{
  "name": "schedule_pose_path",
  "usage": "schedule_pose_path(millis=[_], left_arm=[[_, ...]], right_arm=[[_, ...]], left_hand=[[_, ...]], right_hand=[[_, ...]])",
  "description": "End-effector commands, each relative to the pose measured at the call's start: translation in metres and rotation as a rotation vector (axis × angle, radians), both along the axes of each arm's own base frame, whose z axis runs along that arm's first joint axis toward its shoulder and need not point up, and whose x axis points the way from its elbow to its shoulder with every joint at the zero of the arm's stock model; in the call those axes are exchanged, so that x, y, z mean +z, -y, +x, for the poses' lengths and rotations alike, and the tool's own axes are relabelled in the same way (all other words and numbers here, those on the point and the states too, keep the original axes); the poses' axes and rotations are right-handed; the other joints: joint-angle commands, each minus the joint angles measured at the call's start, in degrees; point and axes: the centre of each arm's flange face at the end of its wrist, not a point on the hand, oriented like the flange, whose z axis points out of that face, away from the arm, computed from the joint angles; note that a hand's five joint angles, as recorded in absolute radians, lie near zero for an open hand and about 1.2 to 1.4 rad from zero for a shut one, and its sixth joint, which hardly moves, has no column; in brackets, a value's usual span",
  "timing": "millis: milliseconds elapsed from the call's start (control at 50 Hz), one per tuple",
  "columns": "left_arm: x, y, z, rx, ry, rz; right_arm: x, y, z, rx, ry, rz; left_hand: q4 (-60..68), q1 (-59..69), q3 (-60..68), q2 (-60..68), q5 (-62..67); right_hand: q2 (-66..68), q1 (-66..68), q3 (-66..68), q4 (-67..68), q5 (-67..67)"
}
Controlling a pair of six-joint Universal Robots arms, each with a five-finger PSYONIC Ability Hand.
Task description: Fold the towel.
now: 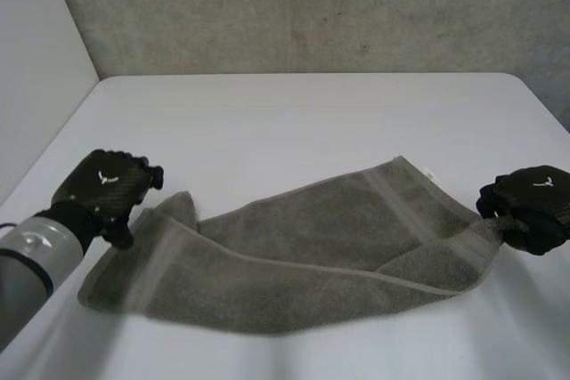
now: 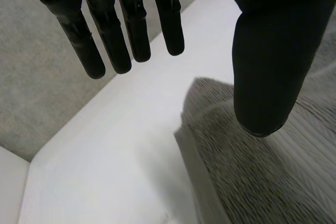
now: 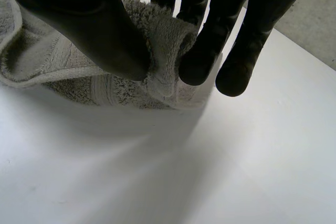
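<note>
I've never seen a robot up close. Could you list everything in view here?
towel: one, grey-green, lying rumpled across the table's near side, between the two hands.
table: one, white, under everything.
wall: one, grey, behind the table.
left arm: one, grey, by the towel's left end.
left hand: one, black, fingers straight, at the towel's left end.
right hand: one, black, pinching the towel's right end.

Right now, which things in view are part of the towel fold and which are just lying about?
In the job:
towel, lying rumpled across the table
right hand, pinching one end of it
left hand, open at the other end

Just there:
white table
grey wall behind it
</note>
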Motion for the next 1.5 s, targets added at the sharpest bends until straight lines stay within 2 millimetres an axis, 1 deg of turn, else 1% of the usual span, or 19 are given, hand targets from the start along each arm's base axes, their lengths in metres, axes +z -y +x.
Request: schedule_pose_path(millis=[20,60,120,200,440,680,800,840,1100,1120,1140,1180,1220,1300,1360,1420,1460,1480,1500], left_arm=[[-0.008,0.027,-0.007,-0.018,-0.043,0.048],[-0.016,0.037,-0.009,-0.010,-0.027,0.104],[-0.023,0.042,-0.009,-0.006,-0.009,0.172],[-0.030,0.044,-0.009,-0.001,0.000,0.237],[-0.037,0.045,-0.010,-0.001,0.001,0.276],[-0.037,0.047,-0.013,-0.009,-0.001,0.273],[-0.040,0.047,-0.013,-0.011,0.004,0.280],[-0.040,0.047,-0.013,-0.011,0.006,0.283],[-0.049,0.049,-0.013,-0.014,0.013,0.305],[-0.050,0.049,-0.013,-0.014,0.014,0.310],[-0.050,0.049,-0.013,-0.014,0.014,0.310],[-0.052,0.049,-0.014,-0.017,0.016,0.315],[-0.053,0.049,-0.014,-0.017,0.016,0.318],[-0.057,0.048,-0.016,-0.025,0.021,0.327],[-0.057,0.050,-0.016,-0.029,0.029,0.319],[-0.048,0.059,-0.018,-0.038,0.051,0.266],[-0.028,0.077,-0.019,-0.022,0.046,0.174],[-0.028,0.077,-0.019,-0.022,0.046,0.173],[-0.014,0.088,-0.020,-0.002,0.034,0.120]], right_arm=[[-0.001,0.001,-0.001,-0.003,-0.002,-0.006],[-0.002,0.001,-0.001,-0.001,-0.003,-0.012],[-0.003,0.001,-0.001,-0.003,-0.004,-0.014],[-0.005,0.001,-0.001,-0.003,-0.004,-0.015],[-0.012,0.002,-0.001,0.000,-0.001,0.004],[-0.016,0.002,-0.001,0.001,-0.001,0.010],[-0.016,0.003,-0.001,0.001,-0.004,0.001],[-0.016,0.003,-0.001,0.001,-0.003,0.002],[-0.020,0.004,-0.001,0.003,0.001,0.018],[-0.020,0.004,0.000,0.006,0.001,0.017],[-0.020,0.004,0.000,0.006,0.001,0.017],[-0.020,0.004,0.003,0.020,-0.002,0.015],[-0.020,0.003,0.005,0.024,-0.002,0.016],[-0.021,0.003,0.009,0.039,-0.006,0.020],[-0.020,0.003,0.010,0.044,-0.009,0.014],[-0.019,0.006,0.016,0.060,-0.008,0.010],[-0.015,0.011,0.028,0.096,-0.014,-0.010],[-0.015,0.011,0.028,0.096,-0.014,-0.010],[-0.010,0.015,0.036,0.112,-0.017,-0.030]], left_hand=[[10.89,10.96,10.91,10.90,10.92],[18.25,18.33,18.28,18.27,18.29],[22.47,22.55,22.50,22.49,22.51],[23.00,23.07,23.02,23.02,23.03],[12.58,12.66,12.61,12.60,12.62],[10.55,10.62,10.57,10.57,10.58],[19.13,19.20,19.15,19.15,19.16],[25.15,25.23,25.18,25.17,25.19],[26.85,26.93,26.88,26.87,26.89],[32.36,32.43,32.38,32.38,32.40],[32.42,32.49,32.44,32.43,32.45],[44.31,44.38,44.33,44.32,44.34],[48.67,48.74,48.69,48.69,48.70],[48.71,48.78,48.73,48.73,48.75],[48.71,48.78,48.73,48.73,48.75],[48.71,48.78,48.73,48.73,48.75],[48.71,48.78,48.73,48.73,48.75],[48.71,48.78,48.73,48.73,48.75],[48.71,48.78,48.73,48.73,48.75]], right_hand=[[5.30,4.50,4.42,3.41,3.62],[5.30,4.50,4.42,3.41,3.62],[5.30,4.50,4.42,3.41,3.62],[5.30,4.50,4.42,3.41,3.62],[5.30,4.50,4.42,3.41,3.62],[5.30,4.50,4.42,3.41,3.62],[5.30,4.50,4.42,3.41,3.62],[5.30,4.50,4.42,3.41,3.62],[5.30,4.50,4.42,3.41,3.62],[5.30,4.50,4.42,3.41,3.62],[5.30,4.50,4.42,3.41,3.62],[5.30,4.50,4.42,3.41,3.62],[5.30,4.50,4.42,3.41,3.62],[5.30,4.50,4.42,3.41,3.62],[5.30,4.50,4.42,3.41,3.62],[5.30,4.50,4.42,3.41,3.62],[5.30,4.50,4.42,3.41,3.62],[5.30,4.50,4.42,3.41,3.62],[5.30,4.50,4.42,3.41,3.62]])
